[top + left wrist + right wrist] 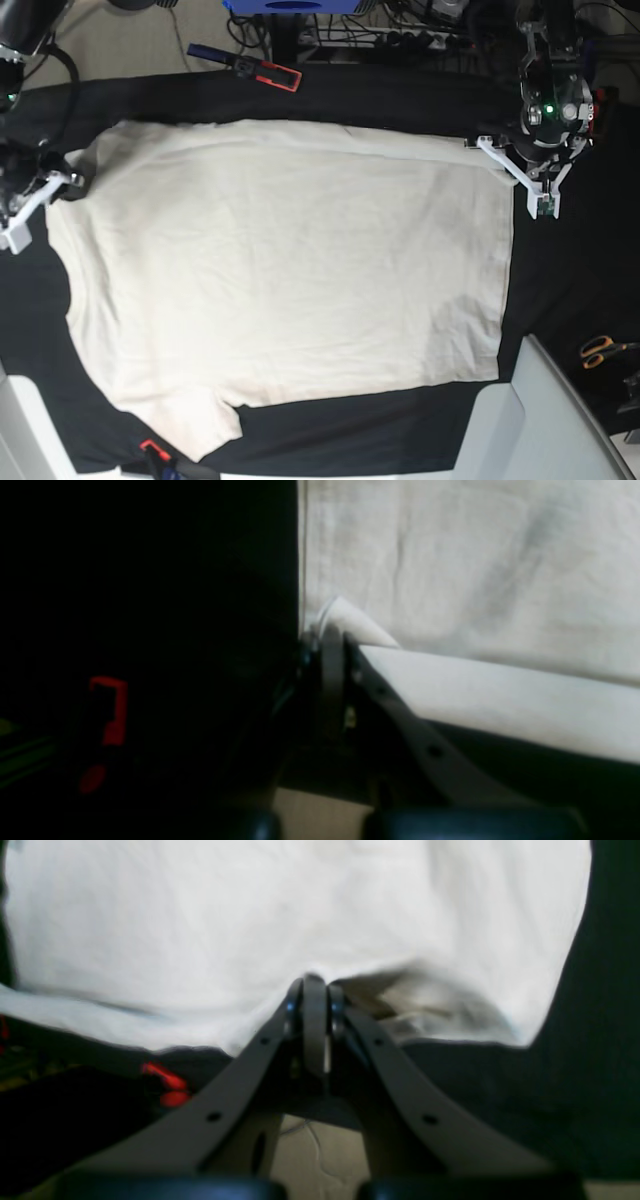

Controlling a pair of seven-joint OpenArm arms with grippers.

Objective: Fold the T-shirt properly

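shirt: T-shirt (290, 270) flat on black table cloth (580, 290), long way runs between the grippers | left gripper (327, 630): pinched on its corner, cloth to one side | right gripper (315, 985): pinched on the far edge — both equally near

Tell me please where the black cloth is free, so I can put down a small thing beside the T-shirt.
Free black table cloth lies between the T-shirt hem and the scissors, and in a strip below the shirt, near the grey panel. Crowded: both top corners, where the left gripper and right gripper pinch the fabric.
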